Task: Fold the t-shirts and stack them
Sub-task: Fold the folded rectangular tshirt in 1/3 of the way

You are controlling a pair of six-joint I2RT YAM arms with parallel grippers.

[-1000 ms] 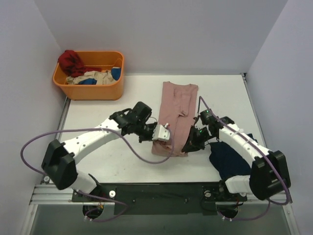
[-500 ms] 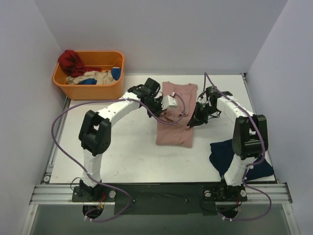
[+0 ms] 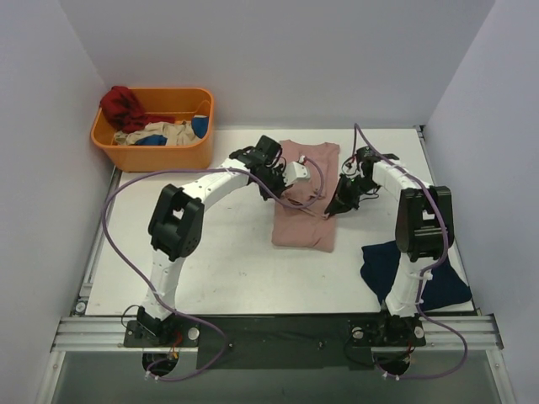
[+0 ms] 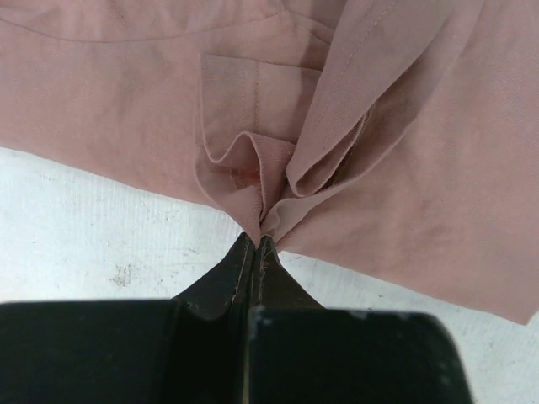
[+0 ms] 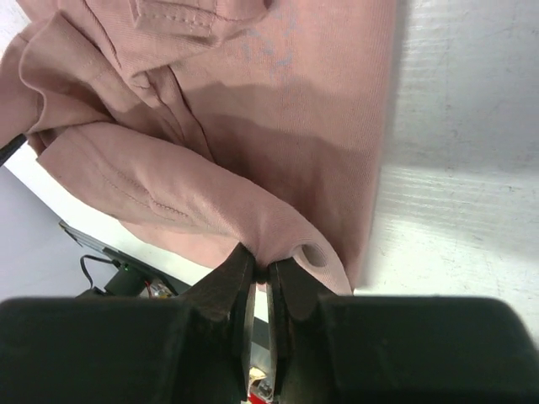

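Note:
The dusty-pink t-shirt (image 3: pixel 305 220) lies folded lengthwise in the middle of the table, its near end doubled back toward the far end. My left gripper (image 3: pixel 282 192) is shut on the shirt's left edge; the left wrist view shows the pinched cloth (image 4: pixel 278 198) bunched at the gripper (image 4: pixel 257 241). My right gripper (image 3: pixel 333 209) is shut on the shirt's right edge, with a fold of pink cloth (image 5: pixel 210 202) pinched at the gripper (image 5: pixel 261 271). The dark navy t-shirt (image 3: pixel 396 268) lies folded flat at the near right. The pink shirt's print does not show.
An orange bin (image 3: pixel 156 156) with several garments stands at the far left corner. Grey walls close the table at the back and both sides. Purple cables loop from both arms over the table.
Both grippers have carried the pink shirt's near end away from the bases toward the far end, folding it over itself. The arms are now stretched far out. The navy shirt is uncovered.

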